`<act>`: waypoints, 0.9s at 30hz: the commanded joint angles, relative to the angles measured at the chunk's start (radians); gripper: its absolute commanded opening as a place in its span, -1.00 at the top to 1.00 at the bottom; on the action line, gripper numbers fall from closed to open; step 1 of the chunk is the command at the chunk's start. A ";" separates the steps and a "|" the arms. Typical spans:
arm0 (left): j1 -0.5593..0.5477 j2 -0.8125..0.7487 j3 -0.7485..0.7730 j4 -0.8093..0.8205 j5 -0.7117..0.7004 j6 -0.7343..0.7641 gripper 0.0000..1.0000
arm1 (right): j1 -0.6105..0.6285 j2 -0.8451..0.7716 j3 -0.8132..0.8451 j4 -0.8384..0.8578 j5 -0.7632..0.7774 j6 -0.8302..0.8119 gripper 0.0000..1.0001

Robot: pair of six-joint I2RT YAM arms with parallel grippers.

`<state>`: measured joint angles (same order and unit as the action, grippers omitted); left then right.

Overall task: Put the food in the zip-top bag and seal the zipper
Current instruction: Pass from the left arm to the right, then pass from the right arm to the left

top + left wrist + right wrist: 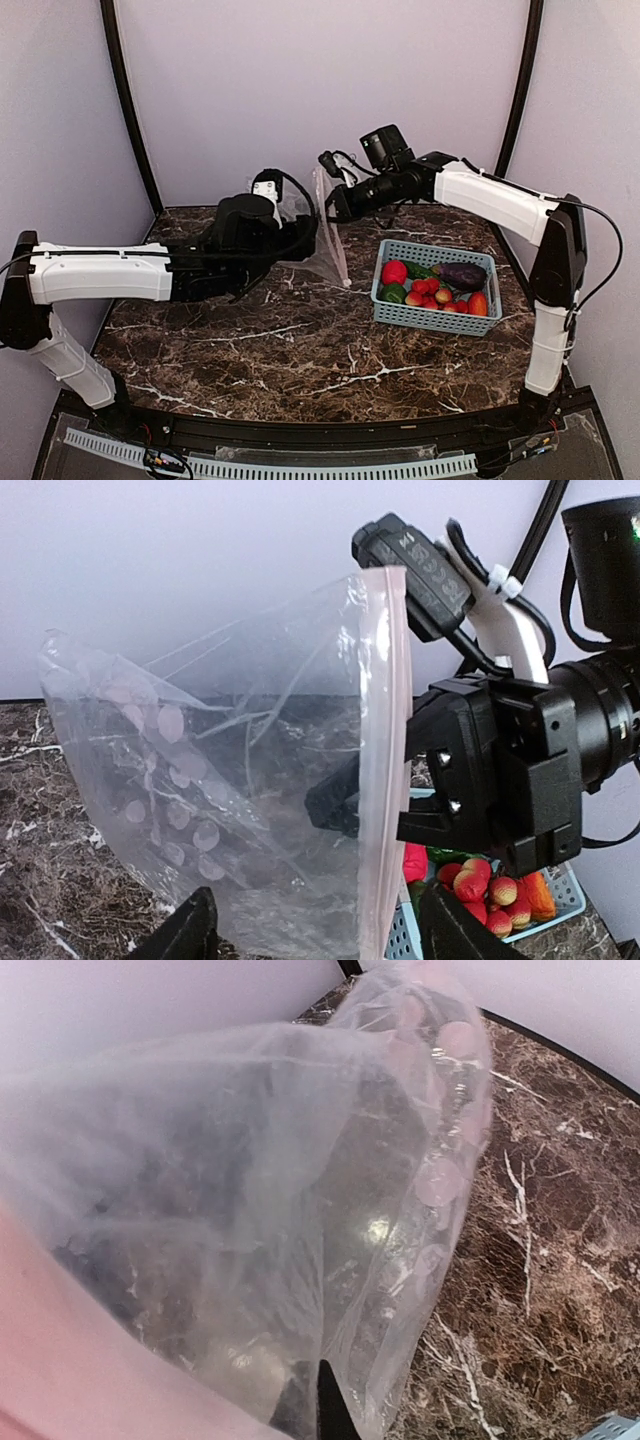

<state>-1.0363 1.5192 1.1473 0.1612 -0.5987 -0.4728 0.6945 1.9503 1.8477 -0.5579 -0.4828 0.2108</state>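
Bag-opening above the table's (pixel 300 350) far middle: right gripper (pixel 385 815) clamps the zipper (pixel 388 680), holding the zip-top bag (pixel 220 780) aloft; left gripper (pixel 325 935), jaws wide and empty, should take the opposite lip squarely.

Readable text: none. I'm scanning all three views and nothing legible turns up.
Black box (pixel 412 560), up top in my left wrist view: a few tiny pale marks on its casing, too small for me to read.
Zip-top bag (pixel 250 780): faint grey dots only, no lettering I can make out.
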 commanded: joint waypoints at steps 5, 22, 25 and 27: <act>-0.013 -0.036 -0.092 0.241 0.098 0.093 -0.45 | 0.128 -0.033 0.059 -0.019 0.303 0.065 1.00; -0.022 0.008 -0.023 0.029 -0.171 0.032 -0.15 | 0.169 -0.089 0.055 -0.027 0.314 0.148 1.00; -0.022 0.048 0.014 0.015 -0.197 0.054 -0.14 | 0.170 -0.095 0.057 -0.028 0.300 0.162 1.00; -0.021 0.067 0.033 0.007 -0.217 0.072 -0.14 | 0.171 -0.101 0.053 -0.027 0.296 0.171 1.00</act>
<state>-1.0576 1.5459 1.1275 0.1993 -0.7532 -0.4408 0.8558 1.8942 1.8938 -0.5922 -0.1677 0.3408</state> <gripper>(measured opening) 0.572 0.003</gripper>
